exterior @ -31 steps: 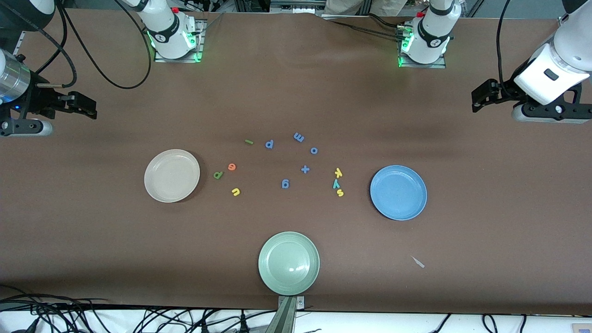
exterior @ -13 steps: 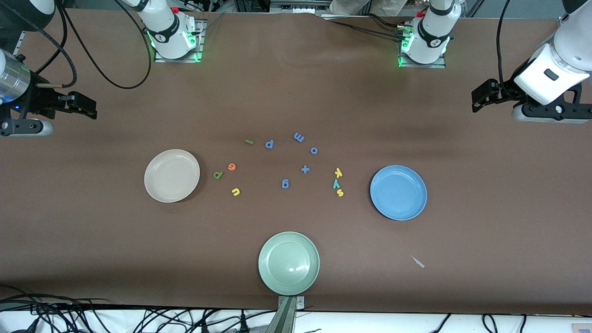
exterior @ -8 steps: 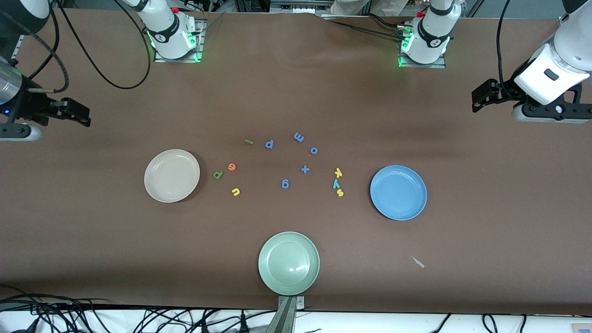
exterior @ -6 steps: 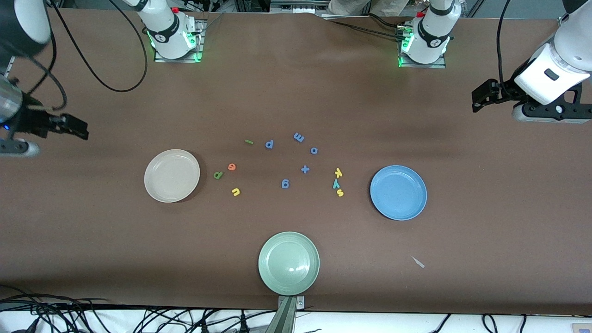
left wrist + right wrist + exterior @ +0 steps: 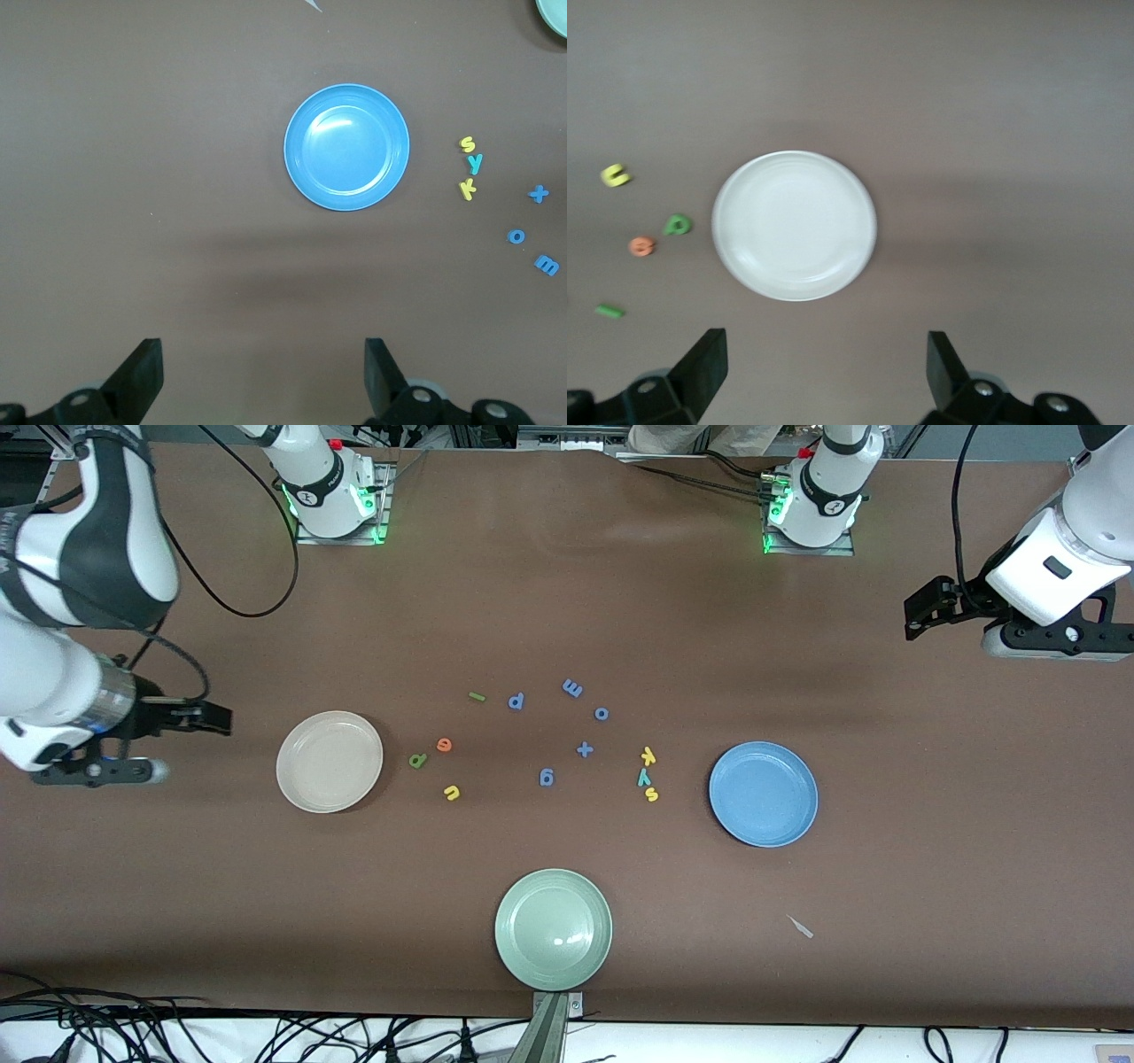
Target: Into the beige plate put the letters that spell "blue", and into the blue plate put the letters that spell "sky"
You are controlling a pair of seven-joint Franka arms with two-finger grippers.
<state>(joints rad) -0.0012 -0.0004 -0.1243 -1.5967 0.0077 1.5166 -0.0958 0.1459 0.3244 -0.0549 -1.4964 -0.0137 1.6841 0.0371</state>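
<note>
The beige plate (image 5: 329,761) (image 5: 794,225) lies toward the right arm's end of the table. Beside it lie the olive b (image 5: 417,760) (image 5: 677,225), orange e (image 5: 444,744) (image 5: 641,246), yellow u (image 5: 452,792) (image 5: 616,175) and green l (image 5: 477,696) (image 5: 609,311). The blue plate (image 5: 763,794) (image 5: 346,146) has the yellow k (image 5: 648,755) (image 5: 467,187), teal y (image 5: 644,777) (image 5: 476,163) and yellow s (image 5: 652,794) (image 5: 467,144) in a row beside it. My right gripper (image 5: 215,718) (image 5: 824,350) hangs open and empty over bare table by the beige plate. My left gripper (image 5: 920,615) (image 5: 261,359) waits open at its end.
Blue letters p (image 5: 516,701), m (image 5: 572,687), o (image 5: 601,713), g (image 5: 547,777) and a blue plus sign (image 5: 584,749) lie between the two groups. A pale green plate (image 5: 553,929) sits near the front edge. A small scrap (image 5: 801,926) lies nearer the front camera than the blue plate.
The right arm has swung in from the table's end toward the beige plate, its gripper still open. The left arm, the letters and the plates have not moved.
</note>
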